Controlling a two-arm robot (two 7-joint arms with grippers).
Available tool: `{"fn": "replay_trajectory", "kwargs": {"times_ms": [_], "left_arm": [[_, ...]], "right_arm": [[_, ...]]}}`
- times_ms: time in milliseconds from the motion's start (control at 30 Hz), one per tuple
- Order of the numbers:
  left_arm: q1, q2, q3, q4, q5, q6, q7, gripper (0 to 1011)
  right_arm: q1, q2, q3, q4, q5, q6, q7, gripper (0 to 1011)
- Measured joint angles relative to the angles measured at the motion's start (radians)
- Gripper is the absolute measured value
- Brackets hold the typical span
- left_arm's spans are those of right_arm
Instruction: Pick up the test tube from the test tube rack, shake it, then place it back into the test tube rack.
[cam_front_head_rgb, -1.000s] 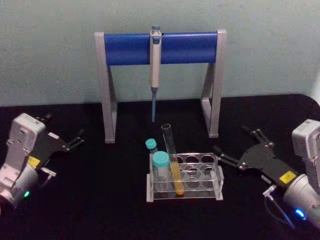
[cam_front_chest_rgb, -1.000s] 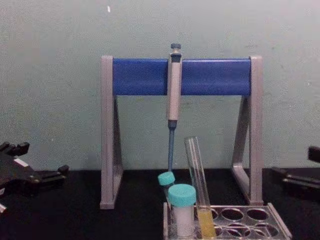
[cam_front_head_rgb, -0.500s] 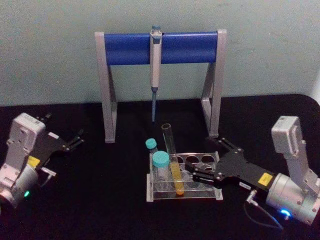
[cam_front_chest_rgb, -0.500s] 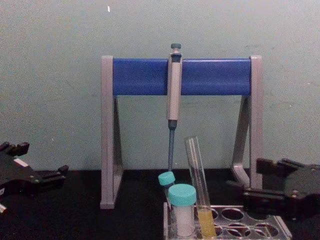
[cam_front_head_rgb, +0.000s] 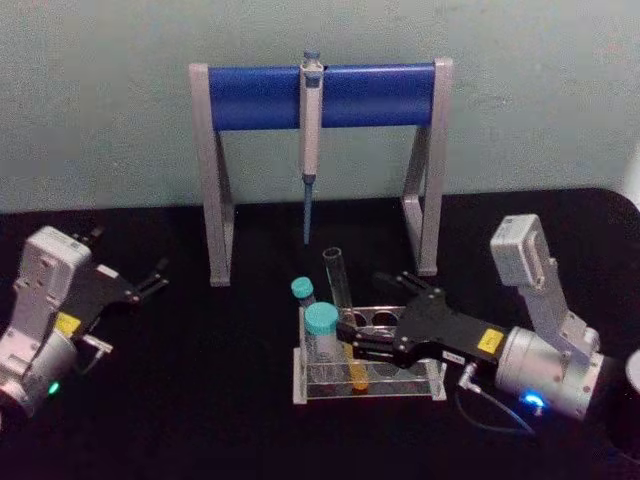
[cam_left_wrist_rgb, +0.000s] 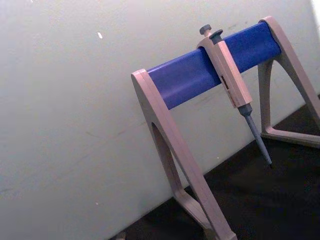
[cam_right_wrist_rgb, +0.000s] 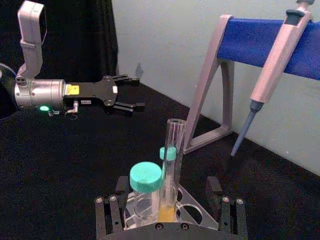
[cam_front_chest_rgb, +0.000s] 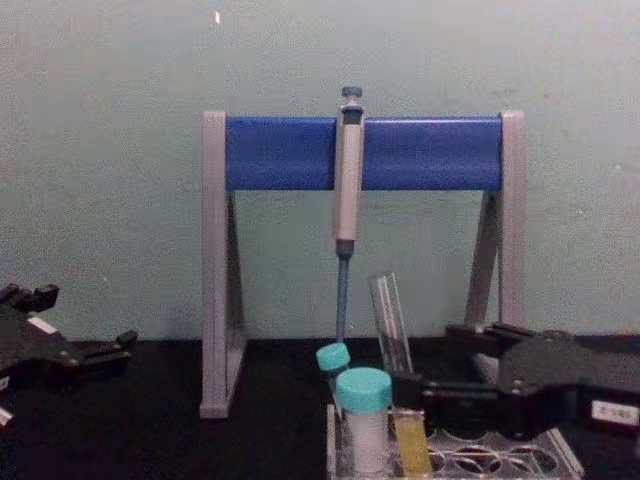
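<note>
Your right end effector (cam_front_head_rgb: 358, 315), open, nears the long clear glass test tube (cam_front_head_rgb: 338, 282), near-upright in the low clear plastic rack (cam_front_head_rgb: 420, 386). The left end effector (cam_front_head_rgb: 155, 278) idles open, well left of it.

Pipette (cam_front_head_rgb: 310, 120) on blue stand (cam_front_head_rgb: 250, 97), teal-capped tubes (cam_front_head_rgb: 321, 320)

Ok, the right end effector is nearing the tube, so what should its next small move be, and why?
Probably move the right end effector further left until the tube is between its fingers, then close it. Its open fingers are not yet around the tube, just above the rack, and the tube stands leaning in its hole, not yet gripped. The left end effector is parked open at the left.
</note>
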Motion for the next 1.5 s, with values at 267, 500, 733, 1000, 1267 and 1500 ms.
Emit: {"fn": "replay_trajectory", "kwargs": {"times_ms": [267,500,733,1000,1267,1500], "left_arm": [[0.0,0.0,0.0,0.0,0.0,0.0,0.0,1001],[0.0,0.0,0.0,0.0,0.0,0.0,0.0,1001],[0.0,0.0,0.0,0.0,0.0,0.0,0.0,1001],[0.0,0.0,0.0,0.0,0.0,0.0,0.0,1001],[0.0,0.0,0.0,0.0,0.0,0.0,0.0,1001],[0.0,0.0,0.0,0.0,0.0,0.0,0.0,1001]], "right_arm": [[0.061,-0.033,-0.023,0.061,-0.005,0.005,0.031,1000],[0.098,-0.056,-0.038,0.105,0.0,0.002,0.053,1000],[0.12,-0.071,-0.049,0.134,0.009,-0.002,0.065,1000],[0.128,-0.074,-0.055,0.145,0.012,-0.006,0.067,1000],[0.127,-0.074,-0.054,0.144,0.012,-0.007,0.067,1000],[0.126,-0.073,-0.053,0.143,0.012,-0.007,0.067,1000]]}}
